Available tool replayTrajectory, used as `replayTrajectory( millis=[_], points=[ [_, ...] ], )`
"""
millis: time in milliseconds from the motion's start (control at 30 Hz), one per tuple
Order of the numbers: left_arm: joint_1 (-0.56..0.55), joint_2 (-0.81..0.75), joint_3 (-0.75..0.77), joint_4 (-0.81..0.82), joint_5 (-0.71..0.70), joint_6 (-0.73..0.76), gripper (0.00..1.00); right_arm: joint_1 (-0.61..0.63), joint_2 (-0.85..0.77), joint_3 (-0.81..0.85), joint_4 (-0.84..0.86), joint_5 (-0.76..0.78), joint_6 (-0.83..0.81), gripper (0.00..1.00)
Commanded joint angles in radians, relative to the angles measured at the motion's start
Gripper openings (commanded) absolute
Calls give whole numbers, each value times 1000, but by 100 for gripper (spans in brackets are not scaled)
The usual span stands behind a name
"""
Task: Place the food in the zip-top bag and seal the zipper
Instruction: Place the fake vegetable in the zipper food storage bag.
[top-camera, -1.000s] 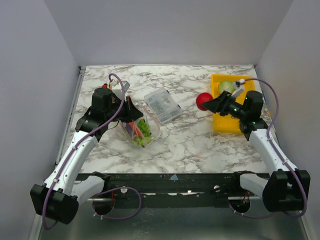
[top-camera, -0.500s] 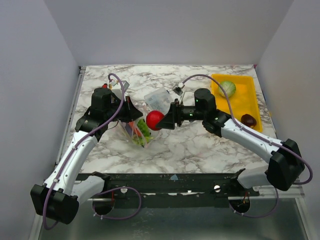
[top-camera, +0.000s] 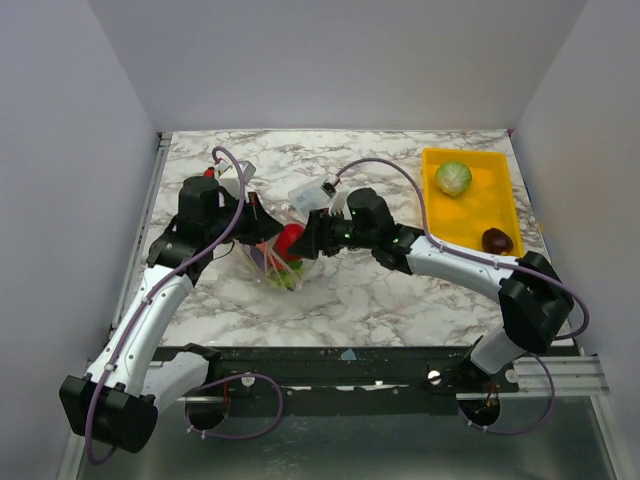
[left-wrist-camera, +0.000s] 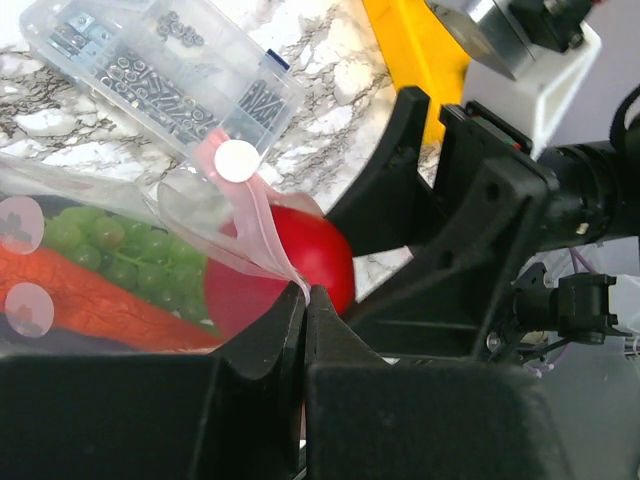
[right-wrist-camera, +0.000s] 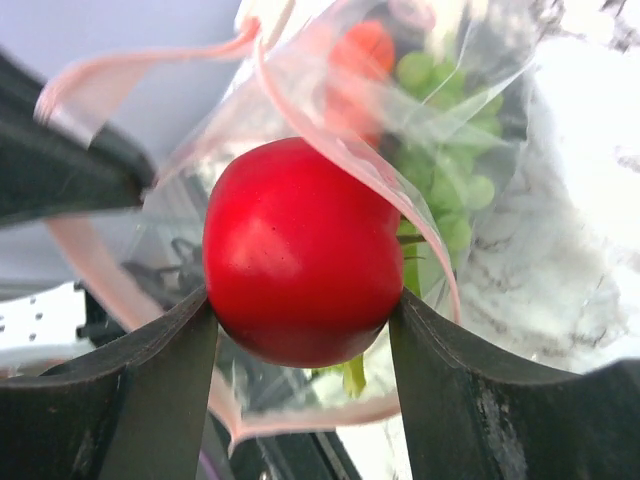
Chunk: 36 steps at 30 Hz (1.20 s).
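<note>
1. The left gripper (left-wrist-camera: 305, 300) is pinched fully shut on the near lip of the clear, crinkly zip-top bag (top-camera: 272, 268). It grips the narrow pink zipper strip (left-wrist-camera: 262, 225) and lifts that edge, so the mouth gapes toward the right arm.
2. The right gripper (right-wrist-camera: 300, 305) is partly open, its two black fingers clamped on either side of the glossy red round toy fruit (right-wrist-camera: 300, 240). The fruit sits right at the bag mouth, with the pink strip curling over its top and side.
3. In the wrist views the fruit looks roughly half inside, but the overhead view is too crowded to say how far.
4. Inside the bag lie the green grape bunch (left-wrist-camera: 110, 245) and an orange carrot-like piece (left-wrist-camera: 90, 300). The pale green cabbage ball (top-camera: 453, 178) and the dark maroon piece (top-camera: 497, 240) wait in the yellow plastic tray (top-camera: 480, 208), well apart across the marble bench (top-camera: 380, 290).
5. The fruit should go deeper, past both lips and above the grapes, before release. Otherwise it may roll back out.
6. The left pinch should hold the lip high and taut.
7. The right fingers should open only enough to free the fruit, then back out straight along the entry line. That way they do not snag the floppy film.
8. The rigid clear plastic box of small hardware (left-wrist-camera: 150, 70) lies just beside the bag, so the wrist should stay off it.
</note>
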<state>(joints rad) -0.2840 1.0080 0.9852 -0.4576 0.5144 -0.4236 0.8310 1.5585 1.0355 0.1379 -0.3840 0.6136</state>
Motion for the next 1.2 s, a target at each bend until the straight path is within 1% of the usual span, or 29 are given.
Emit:
replayTrajectory(
  millis=[0, 67, 100, 200, 300, 333, 367, 400, 500, 600, 767, 833, 967, 1067, 1133, 1167],
  points=[
    [5, -30, 1, 54, 58, -9, 0, 21, 99, 99, 80, 104, 3, 61],
    [6, -35, 0, 51, 47, -6, 0, 23, 154, 153, 48, 104, 15, 69],
    [6, -38, -2, 50, 38, -4, 0, 23, 165, 175, 18, 104, 12, 71],
    [6, -45, -3, 45, 18, 0, 0, 22, 128, 150, -18, 142, -3, 81],
    [6, -40, 0, 45, 34, -7, 0, 22, 102, 167, -107, 156, -34, 84],
    [6, -36, 1, 46, 40, -8, 0, 22, 96, 164, -110, 144, -35, 85],
    [6, -35, 1, 46, 43, -9, 0, 22, 86, 158, -110, 137, -35, 93],
    [7, -34, 1, 46, 44, -9, 0, 22, 78, 148, -106, 136, -29, 93],
    [6, -39, -2, 45, 33, -5, 0, 22, 65, 135, -133, 147, -12, 90],
    [7, -39, 0, 40, 27, -1, 0, 23, 51, 138, -210, 139, -31, 85],
    [6, -36, 1, 39, 32, -4, 0, 30, 20, 159, -326, 97, -120, 79],
    [6, -34, 1, 41, 37, -4, 0, 36, 16, 164, -351, 78, -152, 79],
    [6, -36, 1, 40, 34, -3, 0, 53, 3, 149, -360, 65, -186, 78],
    [6, -32, 1, 41, 37, -3, 0, 62, 3, 138, -316, 81, -168, 76],
    [6, -27, 1, 43, 48, -6, 0, 63, 32, 145, -261, 79, -119, 69],
    [6, -23, 0, 44, 54, -7, 0, 65, 56, 149, -218, 80, -89, 63]
  ],
)
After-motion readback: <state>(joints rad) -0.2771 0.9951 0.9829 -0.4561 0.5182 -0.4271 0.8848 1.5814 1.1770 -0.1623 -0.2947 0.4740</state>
